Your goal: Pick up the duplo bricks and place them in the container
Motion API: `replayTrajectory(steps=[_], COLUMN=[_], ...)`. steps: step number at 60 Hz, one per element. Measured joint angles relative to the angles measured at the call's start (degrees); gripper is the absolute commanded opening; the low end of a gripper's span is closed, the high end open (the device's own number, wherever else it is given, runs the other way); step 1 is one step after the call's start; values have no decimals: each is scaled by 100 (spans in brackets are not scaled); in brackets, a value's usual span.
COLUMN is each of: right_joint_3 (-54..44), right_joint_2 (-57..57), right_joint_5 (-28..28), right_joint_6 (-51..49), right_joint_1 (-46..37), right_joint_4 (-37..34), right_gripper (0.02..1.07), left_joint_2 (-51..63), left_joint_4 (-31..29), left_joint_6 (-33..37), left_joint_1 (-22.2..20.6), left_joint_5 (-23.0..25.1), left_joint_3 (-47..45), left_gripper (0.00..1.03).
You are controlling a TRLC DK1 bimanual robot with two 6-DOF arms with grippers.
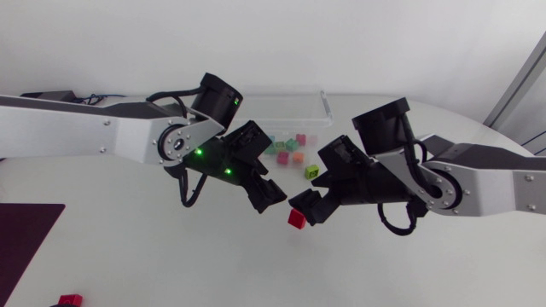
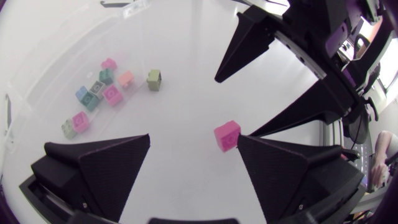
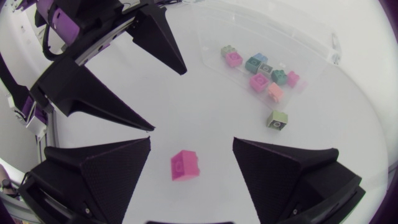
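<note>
progress partial: several bricks [image 1: 283, 157] in container [image 1: 327, 107]; red brick [image 1: 296, 218] and green brick [image 1: 311, 171] left on table [image 1: 128, 256]. left tool [image 2: 194, 137] and right tool [image 3: 192, 139] both released.

White table [image 1: 128, 256], clear container [image 1: 328, 107] on far side with small bricks [image 1: 283, 157] inside. Just beside it a green brick [image 1: 311, 171], seemingly outside. Mid-table a red brick [image 1: 296, 218]. Near left corner a dark mat [image 1: 21, 243], second red brick [image 1: 70, 300] next to it.
</note>
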Motion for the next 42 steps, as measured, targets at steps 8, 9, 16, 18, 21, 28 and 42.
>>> replayTrajectory(steps=[8,9,16,18,21,28,42], right_joint_3=[0,0,0,0,-9,-15,-24], right_joint_2=[70,92,223,238,273,533,710], right_joint_5=[4,4,2,-11,-35,-243,-317], right_joint_6=[-9,-24,-227,-352,-570,-1178,-2039], right_joint_1=[0,0,-7,-20,-52,-315,-514], right_joint_4=[50,61,22,-35,-105,-332,-723], right_gripper=[98,98,98,98,98,98,98], left_joint_2=[81,66,-262,-433,-693,-1421,-1928], left_joint_4=[-2,-2,-111,-155,-201,-197,-153], left_joint_6=[-2,-2,-2,0,0,13,44], left_joint_1=[13,17,129,164,210,280,407], left_joint_5=[-46,-46,-61,-63,-77,-249,-409], left_joint_3=[0,0,0,0,0,0,-144], left_gripper=[98,98,98,98,98,98,98])
